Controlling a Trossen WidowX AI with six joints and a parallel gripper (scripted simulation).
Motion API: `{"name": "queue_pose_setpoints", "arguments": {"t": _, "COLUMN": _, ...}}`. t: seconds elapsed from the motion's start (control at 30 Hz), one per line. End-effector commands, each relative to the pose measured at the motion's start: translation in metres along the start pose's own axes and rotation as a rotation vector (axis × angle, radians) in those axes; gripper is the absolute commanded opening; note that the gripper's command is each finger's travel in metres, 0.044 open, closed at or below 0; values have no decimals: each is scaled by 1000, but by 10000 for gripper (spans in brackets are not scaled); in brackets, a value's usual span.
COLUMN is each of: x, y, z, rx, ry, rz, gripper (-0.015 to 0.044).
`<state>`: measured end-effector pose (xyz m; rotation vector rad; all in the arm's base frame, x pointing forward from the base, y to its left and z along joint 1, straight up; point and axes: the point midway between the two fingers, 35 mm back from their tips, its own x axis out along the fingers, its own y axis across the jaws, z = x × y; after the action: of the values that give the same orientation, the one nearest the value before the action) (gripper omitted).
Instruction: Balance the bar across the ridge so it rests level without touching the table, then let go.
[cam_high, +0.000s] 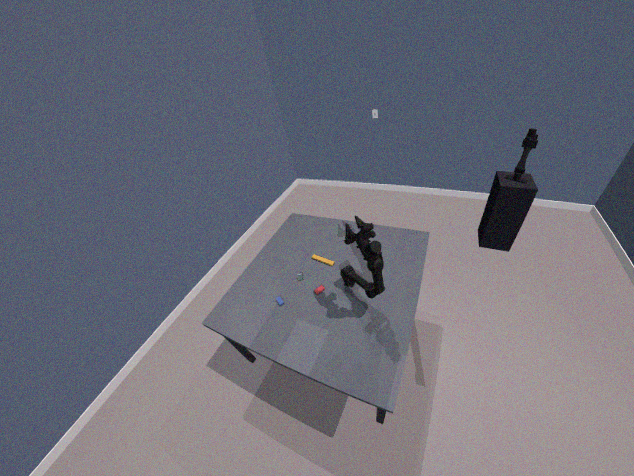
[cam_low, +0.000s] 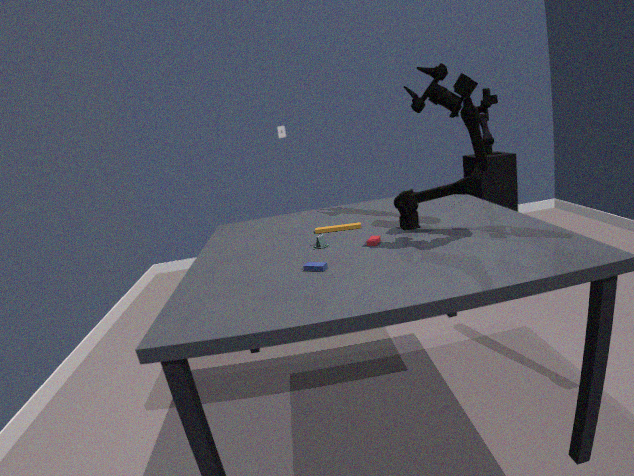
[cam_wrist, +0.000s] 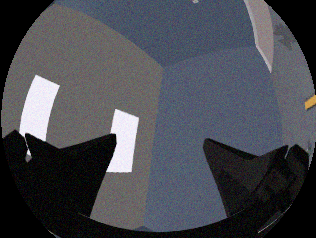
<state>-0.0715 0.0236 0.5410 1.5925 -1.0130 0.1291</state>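
Bar (cam_high: 323, 259) (cam_low: 337, 228) (cam_wrist: 310, 102) first: long, narrow, straight, yellow-orange, one plain color as far as I can see. Square-cut ends, slim sides, top face brighter than the side facing the exterior camera. No markings I can make out at this size. It's lying lengthwise on the gray surface (cam_high: 307, 348) (cam_low: 245, 297) (cam_wrist: 296, 120), near the ridge (cam_high: 300, 276) (cam_low: 319, 242) but apart from it, so not balanced. In the exterior view it sits behind the ridge. My wrist camera gets only a short piece of it, cut off at the right edge of the picture.

Ridge is small and dark green, with a peaked middle over a low, wider base. Fine detail too small to read.

My claw (cam_high: 351, 221) (cam_low: 411, 77) (cam_wrist: 161, 142) is released: fingers wide apart, nothing between them. It's up in the air, well above the surface, tips pointing away from my arm (cam_high: 377, 268) (cam_low: 445, 190) and nowhere near touching the bar. Wrist view between the fingers is mostly walls.

Also on the surface: red block (cam_high: 319, 290) (cam_low: 373, 240), between the ridge and my arm's foot in the exterior view, and blue block (cam_high: 280, 301) (cam_low: 315, 266), nearer that camera than the ridge. Both small, both apart from the bar.
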Motion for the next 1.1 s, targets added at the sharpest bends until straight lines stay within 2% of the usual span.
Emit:
{"name": "queue_pose_setpoints", "arguments": {"t": 0.0, "x": 1, "y": -1, "z": 0, "rx": -3, "ry": 0, "rz": -3, "gripper": 374}}
{"name": "queue_pose_setpoints", "arguments": {"t": 0.07, "x": 9, "y": -7, "z": 1, "rx": -30, "ry": -3, "rz": -31, "gripper": 321}}
{"name": "queue_pose_setpoints", "arguments": {"t": 0.1, "x": 15, "y": -11, "z": 1, "rx": -51, "ry": -5, "rz": -52, "gripper": 315}}
{"name": "queue_pose_setpoints", "arguments": {"t": 0.57, "x": 89, "y": -81, "z": 8, "rx": -349, "ry": 2, "rz": -335, "gripper": 315}}
{"name": "queue_pose_setpoints", "arguments": {"t": 1.07, "x": 146, "y": -173, "z": 22, "rx": -641, "ry": 85, "rz": -635, "gripper": 315}}
